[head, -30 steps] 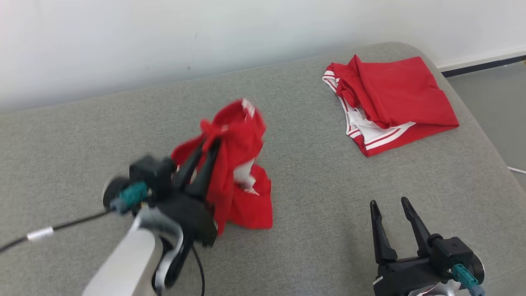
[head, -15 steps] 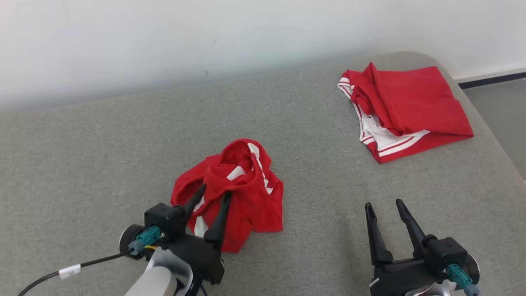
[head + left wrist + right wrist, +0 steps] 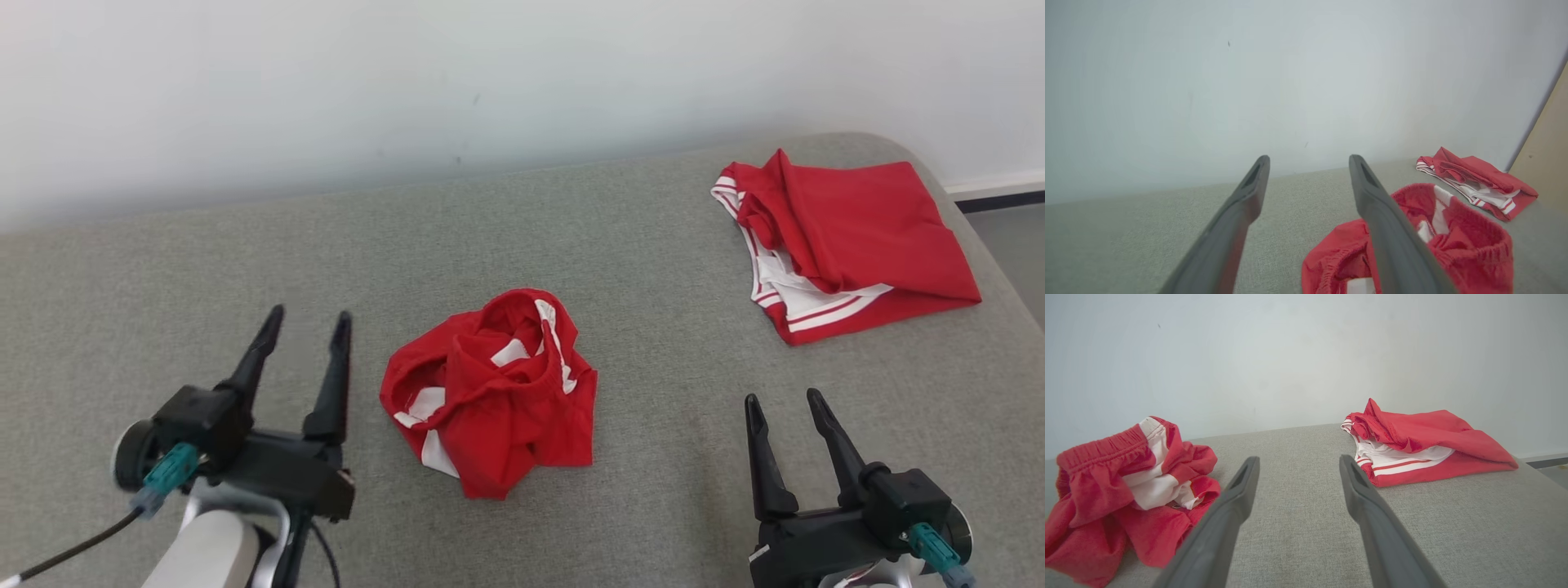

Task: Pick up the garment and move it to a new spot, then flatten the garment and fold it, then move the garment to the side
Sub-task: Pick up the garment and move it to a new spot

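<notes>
- Two red-and-white garments lie on the grey fabric-covered tabletop. The crumpled garment sits near the middle, and a folded garment sits in the far right corner, close to the rounded right edge.
- Bare tabletop stretches along the far edge under the white wall, across the left third, and between the two garments.
- Left end effector is spread and holds nothing. It stands just left of the crumpled garment, clear of it.
- Right end effector is also spread and holds nothing. It sits near the front right, well apart from both garments.
- One second ago the left end effector pinched the crumpled garment and held it up. Half a second ago its fingers were opening over the heap. Now the garment rests on the tabletop. The head camera has also shifted.
- The tabletop's near and left edges are cut off in the head view.
- In the left wrist view, one finger hides part of the crumpled garment.
- The heap's folds hide its outline.
</notes>
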